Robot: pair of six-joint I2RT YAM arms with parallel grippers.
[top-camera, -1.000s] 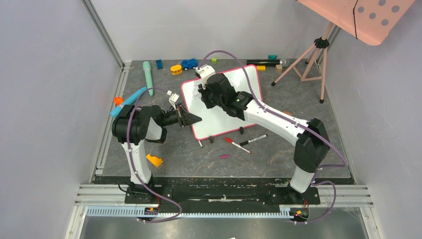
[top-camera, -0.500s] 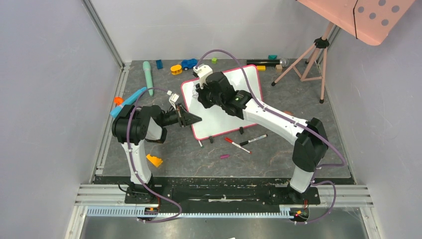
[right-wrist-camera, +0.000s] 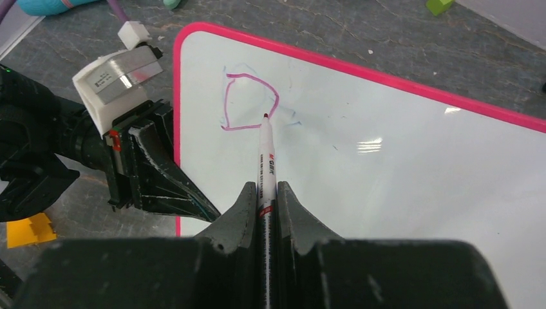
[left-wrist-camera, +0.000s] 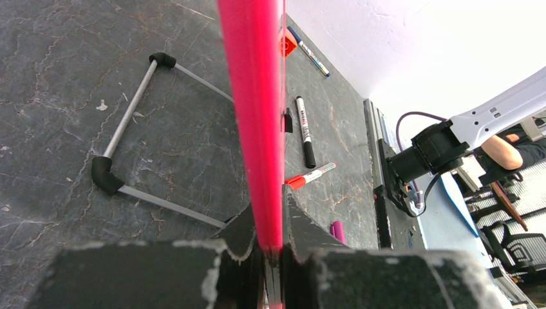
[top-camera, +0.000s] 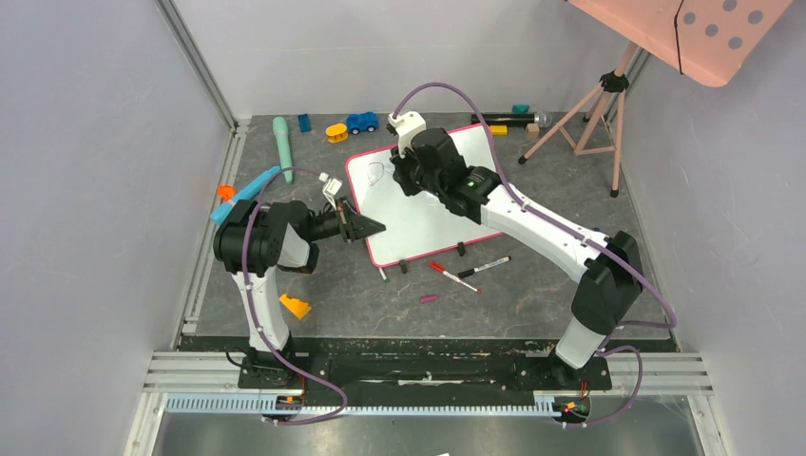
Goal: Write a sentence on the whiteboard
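Centrally on the bench point(top-camera: 532, 275), the whiteboard point(top-camera: 418, 223) is steadied by the left hand point(top-camera: 366, 228) clamped on its pink frame point(left-wrist-camera: 254, 129), so a marker point(right-wrist-camera: 266, 161) pinched in the right hand point(top-camera: 397, 177) can be pressed against a purple loop point(right-wrist-camera: 251, 103).

Grey table point(top-camera: 532, 294): whiteboard point(top-camera: 418, 228), red marker point(top-camera: 454, 277), black marker point(top-camera: 484, 266), toy car point(top-camera: 361, 122), possibly pen cap point(top-camera: 430, 298)

The right gripper point(right-wrist-camera: 266, 193) pinches a marker point(right-wrist-camera: 264, 154), tip at a purple loop point(right-wrist-camera: 225, 103) on the whiteboard point(right-wrist-camera: 399, 167); the left gripper point(right-wrist-camera: 205, 207) clamps the board's pink edge.
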